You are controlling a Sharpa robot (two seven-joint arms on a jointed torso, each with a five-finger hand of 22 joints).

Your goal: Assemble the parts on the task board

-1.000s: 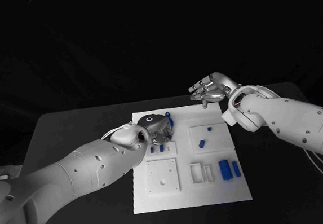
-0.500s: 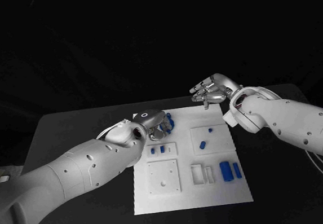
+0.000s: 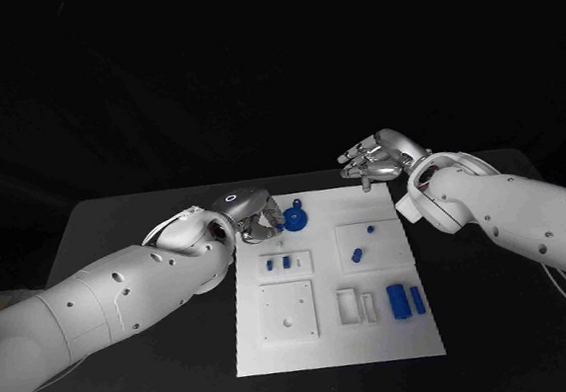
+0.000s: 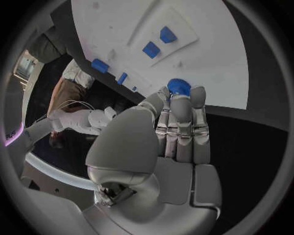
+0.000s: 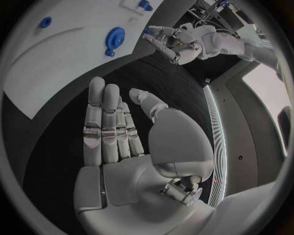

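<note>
The white task board (image 3: 337, 343) lies in the middle of the black table. A round blue toothed part (image 3: 294, 219) with a small tab lies flat near the board's far left corner. My left hand (image 3: 260, 215) hovers just left of it. Its fingers (image 4: 181, 117) are curled and close together, and their tips sit right beside the part (image 4: 178, 86). The right wrist view shows a gap between that part (image 5: 114, 37) and my left hand (image 5: 174, 41). My right hand (image 3: 375, 158) hangs past the board's far right corner, slightly curled with fingers together (image 5: 104, 127), holding nothing.
Two small blue parts (image 3: 282, 260) sit in a recess at the board's left. Two more (image 3: 354, 253) lie on a raised square plate, and a blue pair (image 3: 403, 299) lies at the near right. A white drilled block (image 3: 286, 310) and slotted holders (image 3: 350, 304) stand between them.
My left hand has drawn back to the left and turned. The round blue part, earlier partly hidden behind its fingers, now lies flat on the board. My right hand has barely moved.
</note>
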